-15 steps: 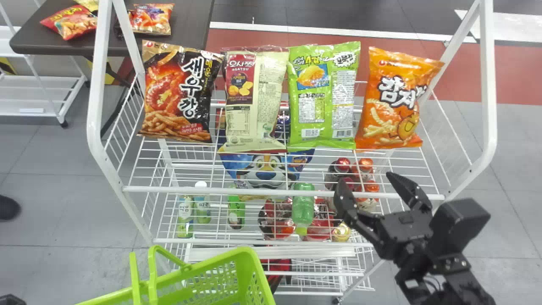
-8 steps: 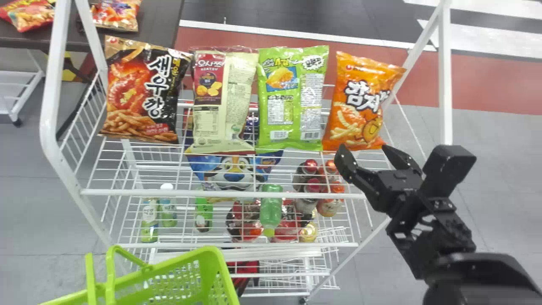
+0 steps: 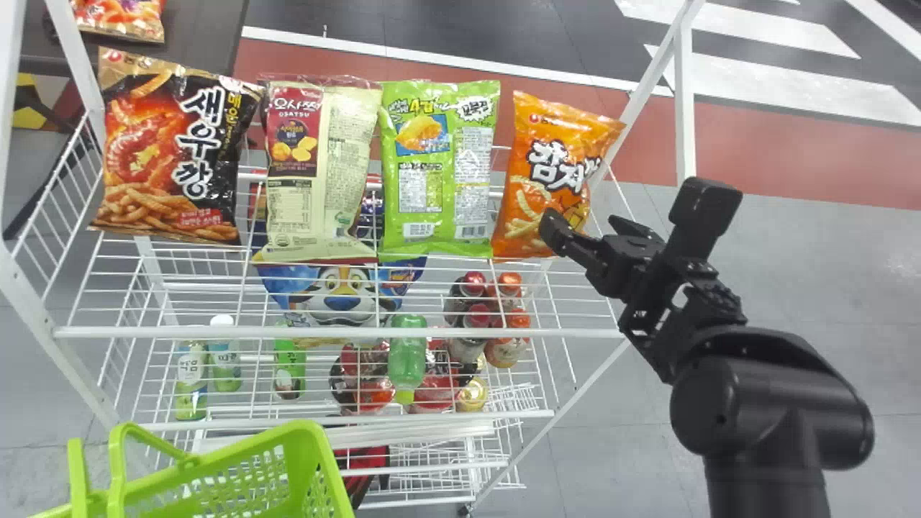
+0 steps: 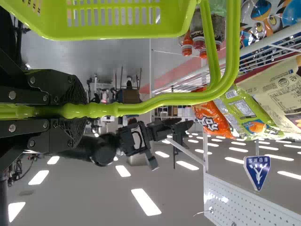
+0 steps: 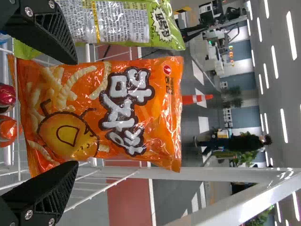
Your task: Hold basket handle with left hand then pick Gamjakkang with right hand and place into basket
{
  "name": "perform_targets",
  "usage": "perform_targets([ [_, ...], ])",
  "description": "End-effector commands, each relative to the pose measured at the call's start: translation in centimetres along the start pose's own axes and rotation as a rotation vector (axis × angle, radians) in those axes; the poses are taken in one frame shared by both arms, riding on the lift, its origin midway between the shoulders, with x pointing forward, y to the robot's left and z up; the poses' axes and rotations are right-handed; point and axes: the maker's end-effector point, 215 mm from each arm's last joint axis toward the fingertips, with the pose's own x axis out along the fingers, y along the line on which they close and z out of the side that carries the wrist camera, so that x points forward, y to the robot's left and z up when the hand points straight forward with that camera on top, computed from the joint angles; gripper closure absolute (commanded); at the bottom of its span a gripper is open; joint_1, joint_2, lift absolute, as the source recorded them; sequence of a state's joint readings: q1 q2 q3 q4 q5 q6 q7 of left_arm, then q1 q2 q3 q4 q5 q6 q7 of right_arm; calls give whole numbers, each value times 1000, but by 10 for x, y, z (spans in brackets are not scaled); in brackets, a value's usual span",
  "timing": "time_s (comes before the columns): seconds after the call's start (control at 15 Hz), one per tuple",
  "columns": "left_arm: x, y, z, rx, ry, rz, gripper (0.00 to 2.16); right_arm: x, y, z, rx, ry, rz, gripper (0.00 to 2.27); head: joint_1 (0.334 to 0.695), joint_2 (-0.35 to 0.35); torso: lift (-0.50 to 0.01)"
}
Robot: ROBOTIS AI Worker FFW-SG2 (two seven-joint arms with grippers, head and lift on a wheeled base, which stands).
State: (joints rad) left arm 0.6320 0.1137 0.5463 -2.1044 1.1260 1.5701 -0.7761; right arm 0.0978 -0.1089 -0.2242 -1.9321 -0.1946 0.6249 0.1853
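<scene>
The left pincer [image 4: 84, 111] is closed around the handle [image 4: 164, 99] of the green basket [image 3: 252, 447], which sits low in front of the wire rack [image 3: 288, 332]. The right pincer [image 3: 581, 218] is open at the lower part of the orange Gamjakkang bag [image 3: 550, 155], which stands at the right end of the snack row, beside a green bag [image 3: 439, 169]; whether they touch, I cannot tell.

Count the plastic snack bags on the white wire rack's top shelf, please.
4, from the head view's left: black bag, cream bag, green bag, orange bag; more may hide behind.
</scene>
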Motion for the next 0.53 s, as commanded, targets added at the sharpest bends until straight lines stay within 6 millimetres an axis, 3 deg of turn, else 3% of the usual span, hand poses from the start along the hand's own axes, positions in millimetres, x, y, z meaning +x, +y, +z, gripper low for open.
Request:
perform_targets([
  [0.0, 0, 0, 0, -1, 1, 0, 2145, 15, -4, 6, 1, 9, -10, 36, 695, -271, -18],
  [0.27, 0, 0, 0, 0, 3, 0, 2145, 44, -10, 7, -5, 85, -21, 43, 695, -271, -18],
  [0.47, -2, -1, 1, 3, 2, 0, 2145, 60, 15, -2, -41, 153, 47, 60, 695, -253, -18],
])
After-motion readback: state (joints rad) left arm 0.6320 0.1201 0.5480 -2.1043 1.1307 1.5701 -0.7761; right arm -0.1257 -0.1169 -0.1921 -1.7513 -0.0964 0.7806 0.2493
